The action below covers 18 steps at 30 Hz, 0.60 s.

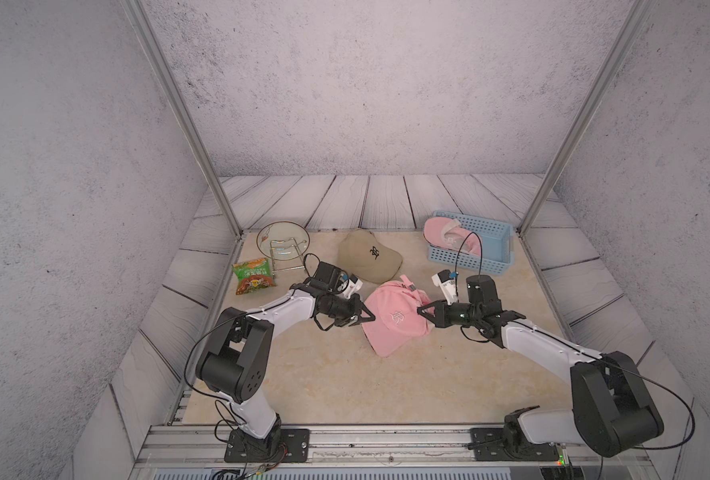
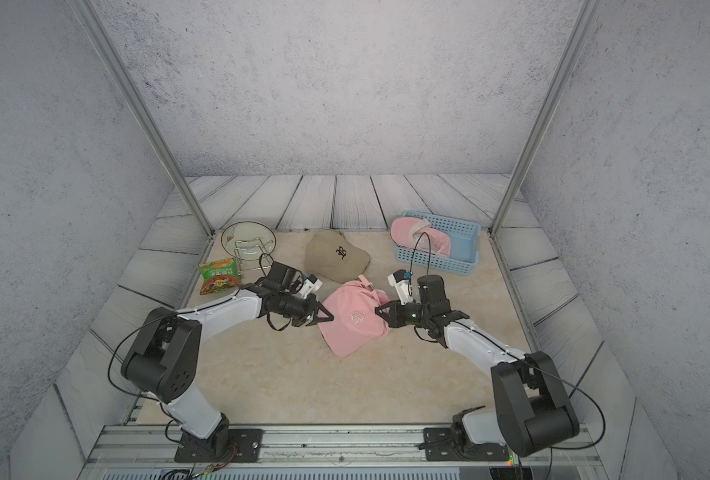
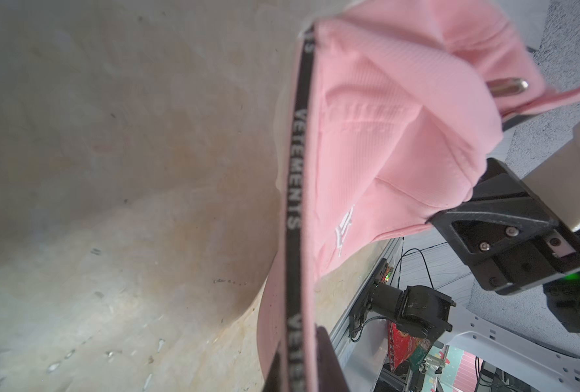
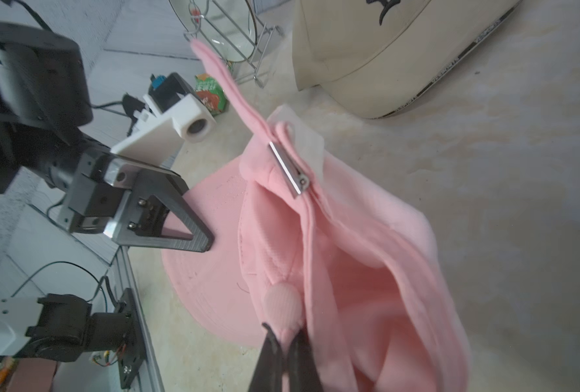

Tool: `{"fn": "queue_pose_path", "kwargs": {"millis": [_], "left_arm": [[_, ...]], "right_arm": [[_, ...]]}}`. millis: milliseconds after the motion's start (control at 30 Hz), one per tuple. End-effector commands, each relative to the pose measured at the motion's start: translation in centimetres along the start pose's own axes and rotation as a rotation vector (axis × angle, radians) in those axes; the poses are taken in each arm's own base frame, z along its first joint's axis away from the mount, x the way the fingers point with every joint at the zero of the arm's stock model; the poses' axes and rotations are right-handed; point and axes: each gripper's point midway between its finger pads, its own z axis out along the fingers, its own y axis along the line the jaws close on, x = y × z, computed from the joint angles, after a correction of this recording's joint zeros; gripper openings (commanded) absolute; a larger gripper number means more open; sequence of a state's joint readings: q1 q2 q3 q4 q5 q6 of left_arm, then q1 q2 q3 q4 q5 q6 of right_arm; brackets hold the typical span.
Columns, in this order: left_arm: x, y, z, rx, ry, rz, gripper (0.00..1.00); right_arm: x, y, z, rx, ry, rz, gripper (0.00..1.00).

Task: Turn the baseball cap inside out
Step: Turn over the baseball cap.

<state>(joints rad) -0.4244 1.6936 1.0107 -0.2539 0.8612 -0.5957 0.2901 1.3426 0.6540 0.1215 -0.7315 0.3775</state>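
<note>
With the left hand, clamps the taped rim of the pink cap; with the right hand, pinches the crown by its button, at the middle of the surface. Risks losing that thin pinch under a hard pull, or snagging the loose strap. Finds open room toward the near edge; less behind, tan cap close, blue basket and snack bag well aside.

Pink cap, pinched by left gripper, right gripper
</note>
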Motion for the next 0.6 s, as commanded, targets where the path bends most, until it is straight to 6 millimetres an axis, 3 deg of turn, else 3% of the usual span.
{"fn": "queue_pose_path", "kwargs": {"millis": [0, 200, 400, 500, 567], "left_arm": [[0.0, 3.7, -0.4, -0.122, -0.039, -0.060, 0.00], [0.9, 3.0, -0.8, -0.079, -0.012, -0.051, 0.00], [0.5, -1.6, -2.1, 0.098, -0.047, -0.041, 0.00], [0.0, -4.2, -3.0, 0.176, -0.070, -0.048, 0.00], [-0.4, -6.0, -3.5, 0.233, -0.089, -0.052, 0.00]], "right_arm": [[-3.8, 1.7, -2.8, -0.073, -0.171, -0.007, 0.00], [-4.3, -3.4, -5.0, 0.145, -0.304, 0.117, 0.00], [-2.6, -8.1, -6.4, 0.447, -0.247, 0.166, 0.00], [-2.3, -8.5, -6.6, 0.484, -0.223, 0.153, 0.01], [-2.6, -7.7, -6.2, 0.443, -0.217, 0.121, 0.15]]}}
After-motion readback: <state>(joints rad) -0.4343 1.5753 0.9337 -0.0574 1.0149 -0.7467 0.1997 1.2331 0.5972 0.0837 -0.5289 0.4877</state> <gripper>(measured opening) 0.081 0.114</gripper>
